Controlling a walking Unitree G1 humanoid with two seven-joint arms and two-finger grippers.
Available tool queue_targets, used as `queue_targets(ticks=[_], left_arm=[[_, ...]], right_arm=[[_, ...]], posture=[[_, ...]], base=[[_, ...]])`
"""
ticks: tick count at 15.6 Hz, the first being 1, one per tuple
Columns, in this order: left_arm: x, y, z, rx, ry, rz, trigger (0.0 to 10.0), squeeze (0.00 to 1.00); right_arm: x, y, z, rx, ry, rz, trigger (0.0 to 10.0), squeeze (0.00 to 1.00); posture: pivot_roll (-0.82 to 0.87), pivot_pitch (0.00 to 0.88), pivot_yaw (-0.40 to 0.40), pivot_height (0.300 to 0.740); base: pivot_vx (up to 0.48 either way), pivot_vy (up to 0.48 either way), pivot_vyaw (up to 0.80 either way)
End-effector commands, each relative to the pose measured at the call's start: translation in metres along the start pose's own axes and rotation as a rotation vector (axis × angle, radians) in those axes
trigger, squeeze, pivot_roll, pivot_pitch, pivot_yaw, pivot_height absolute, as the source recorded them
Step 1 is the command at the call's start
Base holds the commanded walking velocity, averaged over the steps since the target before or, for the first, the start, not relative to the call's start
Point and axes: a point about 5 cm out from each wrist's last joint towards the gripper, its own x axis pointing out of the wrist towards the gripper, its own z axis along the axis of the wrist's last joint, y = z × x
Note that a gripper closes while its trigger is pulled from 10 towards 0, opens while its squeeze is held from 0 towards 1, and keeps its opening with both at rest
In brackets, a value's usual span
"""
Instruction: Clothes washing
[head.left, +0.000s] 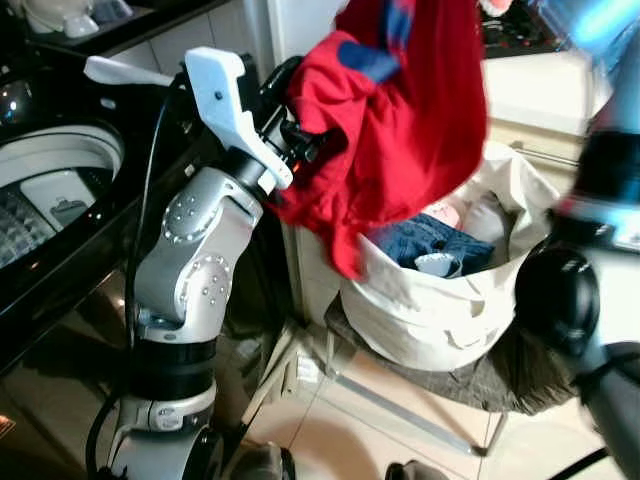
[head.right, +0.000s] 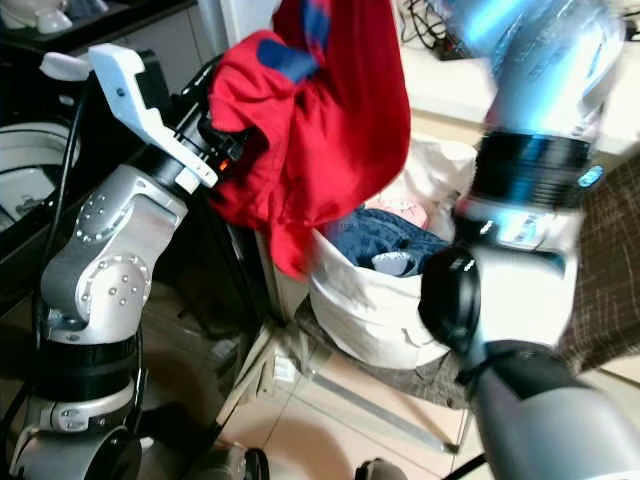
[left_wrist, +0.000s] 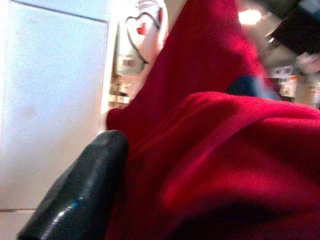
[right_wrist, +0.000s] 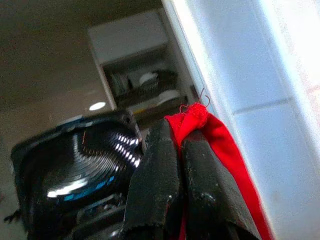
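At the far left sits the washing machine (head.left: 50, 190), a top loader with its round opening facing up, set in a dark surround. Just to its right the left arm rises from below, its white wrist bracket tilted, and the left gripper (head.left: 300, 140) pushes into the side of the red garment (head.left: 400, 120). In the left wrist view one black finger (left_wrist: 85, 190) lies against the red cloth, which bunches over the gap; whether the fingers are pinched on it or only pressed into the folds cannot be told.

The red garment, with a blue patch near its top, hangs in the air between the two arms, its long axis roughly vertical and its lower edge drooping to the rim of the laundry basket (head.left: 440, 310). That pale cloth basket rests on a low folding stand and holds blue denim (head.left: 430, 245) and some lighter pieces.

On the right the right arm reaches upward. In its wrist view the right gripper (right_wrist: 180, 150) has both fingers closed tight together with a tuft of red fabric squeezed between the tips, so it carries the garment's top.

By my judgement, the load must travel left: the machine's opening lies on the left arm's side, well apart from the basket, and the left arm is nearer to it.
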Motion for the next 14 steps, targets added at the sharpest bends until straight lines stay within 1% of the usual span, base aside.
queue_targets(ticks=[1,3,5,6,7,8,9,10,11,12,13,14], left_arm=[[-0.003,-0.009,0.002,-0.022,-0.007,-0.091,10.0,1.0],[-0.003,-0.017,-0.002,-0.042,0.01,-0.17,10.0,1.0],[-0.001,-0.02,-0.007,-0.031,0.032,-0.183,10.0,1.0],[0.002,-0.02,-0.012,-0.011,0.059,-0.179,10.0,1.0],[0.002,-0.019,-0.017,0.019,0.106,-0.17,10.0,1.0],[-0.006,-0.009,-0.037,0.121,0.286,-0.179,10.0,1.0],[-0.012,-0.003,-0.045,0.19,0.377,-0.191,10.0,1.0],[-0.032,0.016,-0.058,0.329,0.554,-0.226,10.0,1.0],[-0.045,0.032,-0.061,0.392,0.631,-0.209,10.0,1.0],[-0.051,0.041,-0.06,0.387,0.658,-0.182,10.0,1.0],[-0.06,0.047,-0.061,0.398,0.705,-0.192,10.0,1.0],[-0.063,0.05,-0.063,0.42,0.727,-0.19,10.0,1.0]], right_arm=[[-0.003,0.006,-0.011,0.019,0.029,0.011,0.0,0.0],[-0.009,0.006,-0.026,0.055,0.046,0.0,0.0,0.0],[-0.01,0.01,-0.035,0.086,0.054,0.003,0.0,0.0],[-0.01,0.018,-0.042,0.139,0.055,0.026,0.0,0.0],[-0.011,0.022,-0.045,0.142,0.06,0.034,0.0,0.0],[-0.013,0.022,-0.047,0.126,0.065,0.025,0.0,0.0],[-0.014,0.02,-0.046,0.121,0.059,0.011,0.0,0.0],[-0.016,0.007,-0.026,0.091,-0.002,-0.049,0.0,0.0],[-0.018,-0.002,-0.004,0.057,-0.065,-0.085,0.0,0.0],[-0.019,-0.008,0.014,0.033,-0.112,-0.1,0.0,0.0],[-0.02,-0.012,0.036,0.013,-0.158,-0.104,0.0,0.0],[-0.02,-0.012,0.044,-0.001,-0.173,-0.103,0.0,0.0]], posture=[[-0.07,0.0,0.058,0.74],[-0.07,0.0,0.057,0.74],[-0.07,0.0,0.057,0.74],[-0.07,0.0,0.059,0.74],[-0.07,0.0,0.061,0.74],[-0.07,0.0,0.063,0.74],[-0.07,0.0,0.063,0.74],[-0.07,0.0,0.064,0.74],[-0.07,0.0,0.065,0.74],[-0.07,0.0,0.064,0.74],[-0.07,0.0,0.066,0.74],[-0.08,0.0,0.066,0.74]], base=[[0.0,0.0,0.0],[0.0,0.0,0.0],[0.0,0.0,0.0],[0.0,0.0,0.0],[0.0,0.0,0.0],[0.0,0.0,0.0],[0.0,0.0,0.0],[0.0,0.0,0.0],[0.0,0.0,0.0],[0.0,0.0,0.0],[0.0,0.0,0.0],[0.0,0.0,0.0]])
